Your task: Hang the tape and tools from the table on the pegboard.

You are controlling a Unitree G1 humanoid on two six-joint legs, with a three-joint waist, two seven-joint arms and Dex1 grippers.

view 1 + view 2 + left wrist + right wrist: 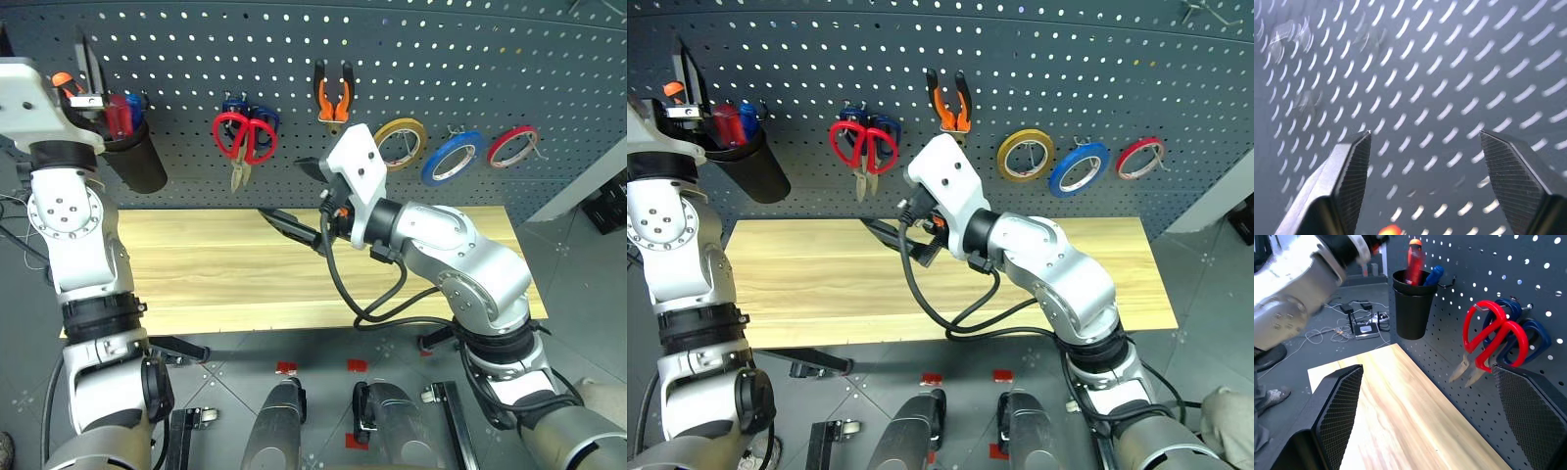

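Note:
The table [225, 284] carries no objects. On the pegboard [196, 59] the red-handled scissors [245, 137] hang over a blue-handled pair. The orange-and-black pliers [333, 96] hang to their right, and the blue tape [453, 157] sits on a hook between a yellow and a red ring. The red-handled screwdriver [1413, 264] stands in a black cup [137, 157] at the board's left. My left gripper [86, 73] is just above that cup, open and holding nothing, facing the board [1425, 73]. My right gripper [1435, 416] hovers open over the table's back middle, below the scissors.
A blue-handled screwdriver [1434, 274] shares the cup. Yellow ring [400, 142] and red ring [512, 145] flank the blue tape. Cables and a power strip [1366, 328] lie on the floor left of the table.

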